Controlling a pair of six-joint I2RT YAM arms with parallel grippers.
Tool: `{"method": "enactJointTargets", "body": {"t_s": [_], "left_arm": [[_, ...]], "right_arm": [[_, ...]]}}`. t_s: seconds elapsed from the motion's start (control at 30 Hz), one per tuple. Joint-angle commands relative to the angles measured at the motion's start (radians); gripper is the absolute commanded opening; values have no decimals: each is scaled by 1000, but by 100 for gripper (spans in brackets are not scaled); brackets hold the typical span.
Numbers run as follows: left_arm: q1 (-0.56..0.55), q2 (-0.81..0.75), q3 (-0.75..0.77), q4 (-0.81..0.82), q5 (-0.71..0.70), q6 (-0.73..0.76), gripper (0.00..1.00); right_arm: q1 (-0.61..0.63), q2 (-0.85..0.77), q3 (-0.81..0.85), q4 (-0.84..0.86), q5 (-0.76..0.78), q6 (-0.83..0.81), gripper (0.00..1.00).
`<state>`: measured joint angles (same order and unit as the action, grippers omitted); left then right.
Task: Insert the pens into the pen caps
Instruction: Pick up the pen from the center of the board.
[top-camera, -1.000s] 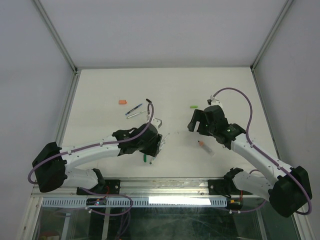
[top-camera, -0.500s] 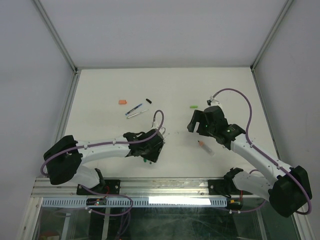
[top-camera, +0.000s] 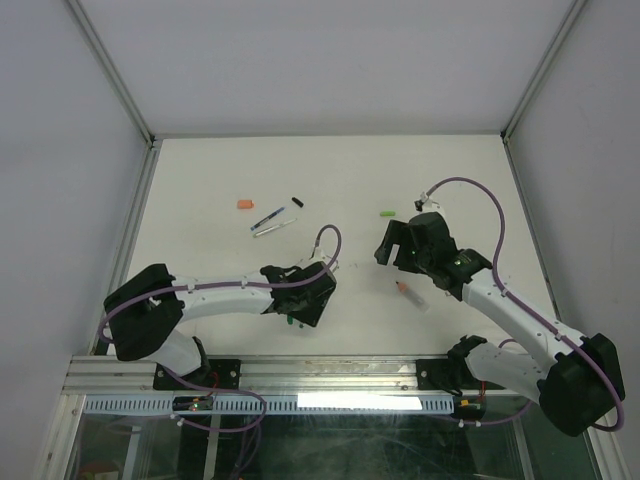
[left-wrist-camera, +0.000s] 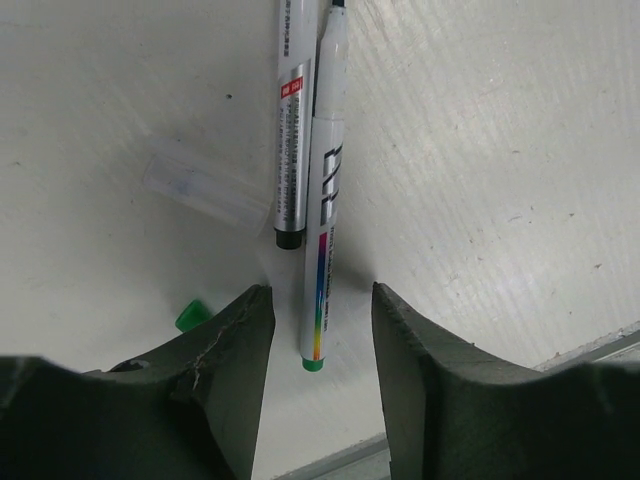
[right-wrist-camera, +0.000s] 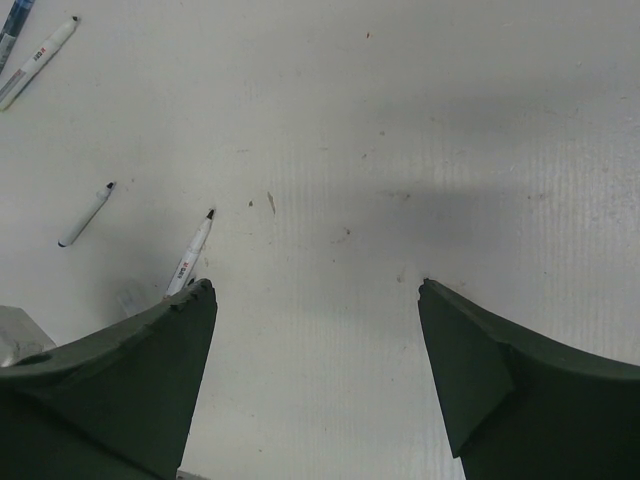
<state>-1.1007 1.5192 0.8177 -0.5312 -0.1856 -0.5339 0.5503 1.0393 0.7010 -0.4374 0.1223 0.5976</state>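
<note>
My left gripper (left-wrist-camera: 320, 305) is open and low over the table near the front edge, its jaws on either side of the green end of a white pen with a rainbow stripe (left-wrist-camera: 324, 200), without touching it. A second white pen with a black end (left-wrist-camera: 291, 120) lies alongside. A clear cap (left-wrist-camera: 205, 190) and a dark green cap (left-wrist-camera: 190, 315) lie to the left. My right gripper (right-wrist-camera: 315, 290) is open over bare table, with a white pen (right-wrist-camera: 192, 252) by its left finger. From above I see orange (top-camera: 243, 204), black (top-camera: 297, 202) and light green (top-camera: 387, 213) caps.
Two slim pens (top-camera: 270, 222), one dark blue, lie at the middle left. A thick clear pen with an orange tip (top-camera: 412, 294) lies beside the right arm. The metal front rail (top-camera: 320, 372) runs just below the left gripper (top-camera: 302, 298).
My left arm has swung, its elbow moving right, and the gripper has come down over the two pens with its jaws slightly narrower. The black cap is uncovered. The right arm is still.
</note>
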Motion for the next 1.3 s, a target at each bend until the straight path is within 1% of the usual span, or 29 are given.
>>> {"method": "enactJointTargets", "body": {"t_s": [0.0, 0.33, 0.47, 0.77, 1.03, 1.27], "left_arm": [[-14, 45, 11, 37, -6, 1, 44], [-23, 81, 10, 34, -3, 17, 36], [-30, 99, 17, 31, -1, 23, 27], [-43, 91, 18, 29, 6, 34, 16], [-61, 30, 29, 87, 56, 48, 14], [-61, 34, 88, 120, 77, 40, 14]], "right_arm": [[0, -23, 2, 48, 2, 8, 84], [-1, -16, -1, 45, 24, -4, 84], [-1, -16, -3, 42, 31, -4, 84], [-1, -27, -10, 44, 41, 10, 84], [-1, -99, -57, 69, 53, 90, 84], [2, -167, -164, 150, -20, 261, 81]]}}
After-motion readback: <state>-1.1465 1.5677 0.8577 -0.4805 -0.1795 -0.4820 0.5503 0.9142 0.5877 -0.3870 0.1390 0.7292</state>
